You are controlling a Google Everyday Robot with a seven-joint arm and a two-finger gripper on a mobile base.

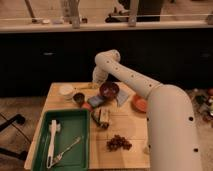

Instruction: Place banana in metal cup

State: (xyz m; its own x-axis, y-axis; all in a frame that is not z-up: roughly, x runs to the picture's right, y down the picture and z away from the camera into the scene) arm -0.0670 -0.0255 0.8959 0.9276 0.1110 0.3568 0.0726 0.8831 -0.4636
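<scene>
Gripper (98, 82) sits mid-frame by the banana (86, 86), grip state unclear; banana looks light and soft, best held mid-length, cup (78, 98) just below

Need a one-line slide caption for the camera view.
White arm reaches across the wooden table, end effector near the far edge by the banana, behind the metal cup; green tray in front.

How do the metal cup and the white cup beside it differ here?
The metal cup is dark grey with a dark inside; the white cup is pale throughout. The metal cup looks smaller than the white cup. The metal cup stands nearer the green tray; the white cup sits nearer the table's left edge. Both are round, upright and open-topped. The gripper is at the table's far edge, above the banana.
</scene>
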